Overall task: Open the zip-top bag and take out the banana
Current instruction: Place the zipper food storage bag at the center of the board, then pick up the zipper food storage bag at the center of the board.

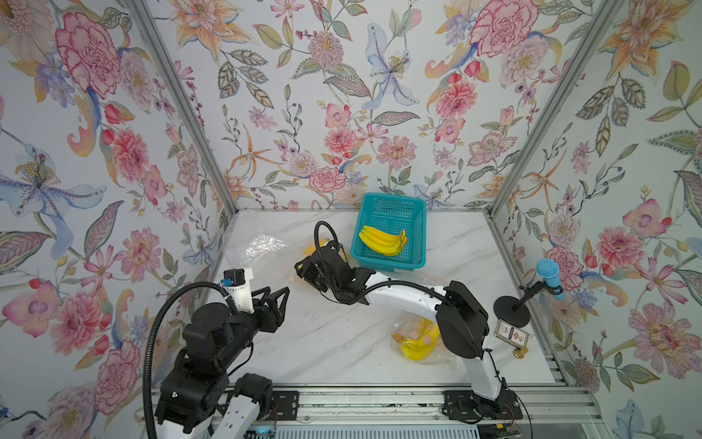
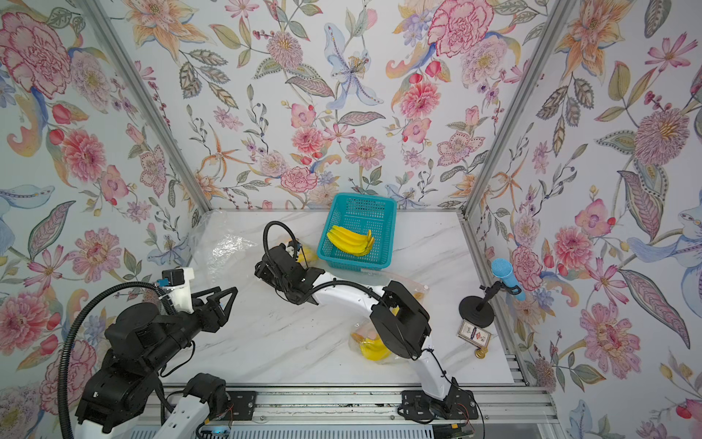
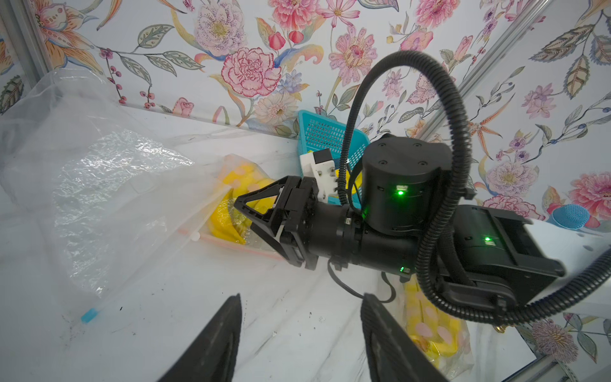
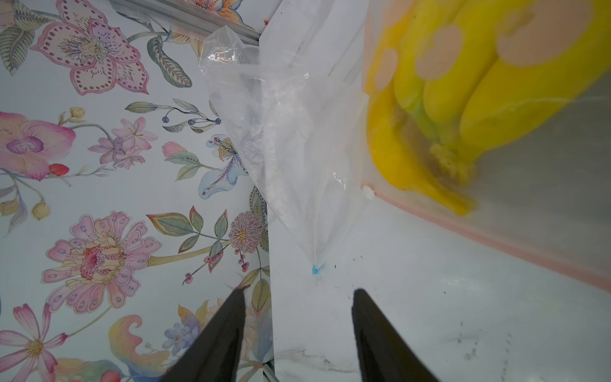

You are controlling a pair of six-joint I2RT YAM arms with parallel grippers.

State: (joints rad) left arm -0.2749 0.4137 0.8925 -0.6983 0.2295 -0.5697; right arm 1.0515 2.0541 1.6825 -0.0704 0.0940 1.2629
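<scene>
Yellow banana bunch [image 4: 463, 99] lies inside the pink-edged zip-top bag [image 4: 545, 205]; right pincer [image 4: 299, 292] and left pincer [image 3: 301, 297] both stand spread, empty.

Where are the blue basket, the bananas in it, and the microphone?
blue basket [image 1: 391, 213], in a top view, back wall.
bananas [image 1: 381, 240], in a top view, bunch's middle.
microphone [image 1: 547, 270], in a top view, blue head.

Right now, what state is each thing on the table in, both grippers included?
Left gripper: open, empty.
Right gripper: open, empty.
Basket: upright, holds a banana bunch.
Clear bag: crumpled, empty.
Far spotted bag: holds bananas; cannot tell if its zip is open.
Near spotted bag: holds another bunch.
Microphone: resting on its stand.
</scene>
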